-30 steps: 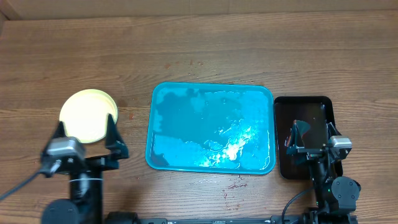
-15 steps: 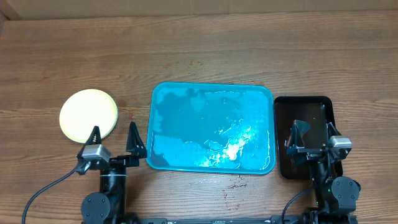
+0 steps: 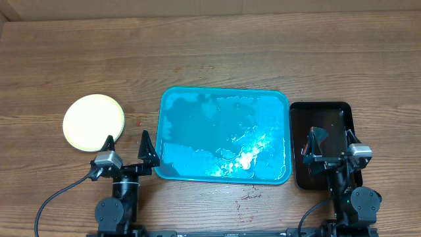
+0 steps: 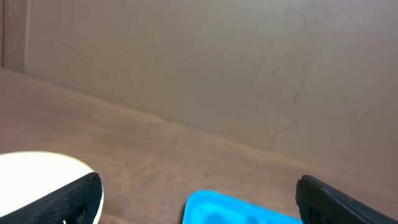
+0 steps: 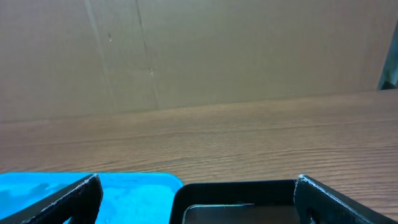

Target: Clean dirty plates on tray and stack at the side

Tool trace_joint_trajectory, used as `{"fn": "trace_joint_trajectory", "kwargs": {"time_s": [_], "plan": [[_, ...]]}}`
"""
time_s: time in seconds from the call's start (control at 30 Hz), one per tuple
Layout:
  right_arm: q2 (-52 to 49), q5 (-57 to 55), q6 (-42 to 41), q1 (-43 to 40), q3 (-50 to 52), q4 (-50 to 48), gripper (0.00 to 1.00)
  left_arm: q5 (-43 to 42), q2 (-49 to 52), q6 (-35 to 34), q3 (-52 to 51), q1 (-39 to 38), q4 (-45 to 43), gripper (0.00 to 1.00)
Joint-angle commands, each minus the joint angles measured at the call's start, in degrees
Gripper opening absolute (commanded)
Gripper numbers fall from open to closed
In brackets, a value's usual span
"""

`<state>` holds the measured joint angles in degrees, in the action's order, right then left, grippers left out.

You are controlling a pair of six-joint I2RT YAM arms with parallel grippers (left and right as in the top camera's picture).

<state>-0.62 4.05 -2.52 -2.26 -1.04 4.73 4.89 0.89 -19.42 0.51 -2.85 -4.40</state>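
Standing open and empty: left fingers [image 3: 146, 146] and right fingers [image 3: 316, 139], at the near edge of the bench [image 3: 263, 59].
Item, plates [image 3: 93, 122]: showing as one pale yellow round on the bench, left of the tray [image 3: 197, 131] and apart from it; left fingers sit between the two. Item, tray: turquoise, mid-bench, surface wet and glistening. Item, black tray [image 3: 322, 118]: just beside the turquoise tray's right rim, right fingers above its near half.

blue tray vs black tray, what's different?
Colour: blue tray is turquoise, black tray black. Size: blue tray is clearly larger. Place: blue tray lies mid-table, black tray beside it, partly under the right gripper. Both rectangular, round-cornered, low-rimmed.
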Motion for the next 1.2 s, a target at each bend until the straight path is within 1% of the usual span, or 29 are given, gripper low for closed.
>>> {"fn": "trace_joint_trajectory", "kwargs": {"time_s": [0.0,0.1,0.3,0.37,0.5,0.67,0.8,1.17], "plan": [[0.5,-0.1,0.4,-0.4,0.6,-0.3,1.0,-0.5,-0.7,-1.4,-0.2,0.3,4.3,1.0],[0.5,-0.1,0.4,-0.4,0.6,-0.2,1.0,-0.9,-0.7,-2.0,-0.2,0.3,8.8,1.0],[0.5,-0.1,0.4,-0.4,0.6,-0.2,1.0,-4.4,-0.7,5.7,-0.2,0.2,8.9,1.0],[0.5,-0.1,0.4,-0.4,0.6,-0.2,1.0,-4.8,-0.7,7.8,-0.2,0.2,8.9,1.0],[0.5,-0.1,0.4,-0.4,0.6,-0.2,1.0,-5.9,-0.7,15.4,-0.2,0.2,8.9,1.0],[0.5,-0.1,0.4,-0.4,0.6,-0.2,1.0,-6.0,-0.7,20.9,-0.2,0.2,8.9,1.0],[0.5,-0.1,0.4,-0.4,0.6,-0.2,1.0,-6.0,-0.7,22.9,-0.2,0.2,8.9,1.0],[0.5,-0.1,0.4,-0.4,0.6,-0.2,1.0,-5.9,-0.7,21.8,-0.2,0.2,8.9,1.0]]}}
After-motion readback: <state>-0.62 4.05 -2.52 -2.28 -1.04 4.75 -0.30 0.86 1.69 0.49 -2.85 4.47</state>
